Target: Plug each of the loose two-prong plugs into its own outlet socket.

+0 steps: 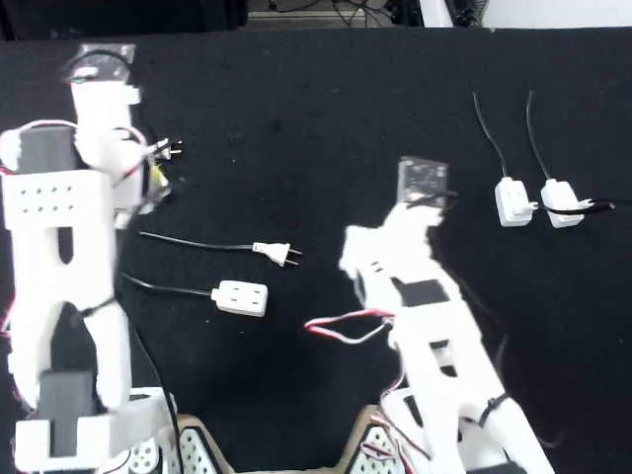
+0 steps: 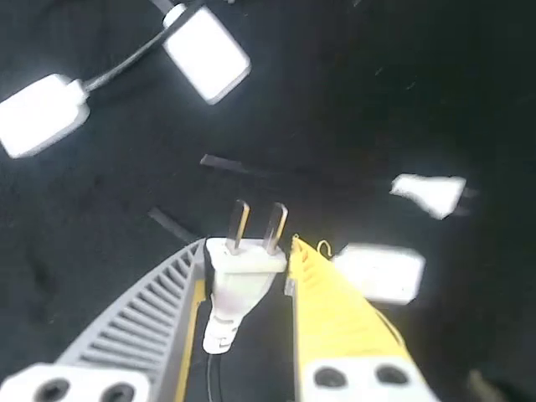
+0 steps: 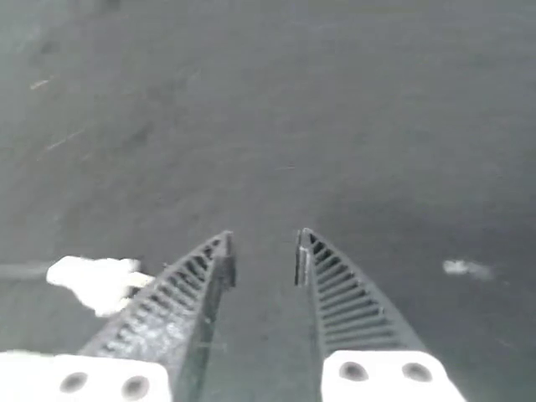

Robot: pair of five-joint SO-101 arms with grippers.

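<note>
High view: you count three outlet sockets (image 1: 240,297), two unplugged plugs. Left gripper (image 2: 248,244) clamps one plug (image 2: 239,285); second plug (image 1: 275,253) lies beside near socket. Right gripper (image 3: 265,239) fingers narrowly parted, empty.

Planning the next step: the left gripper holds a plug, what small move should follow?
Probably carry the left gripper, shut on its plug, toward the lone socket beside the loose plug and aim the prongs at it; nothing is plugged into that socket.
</note>
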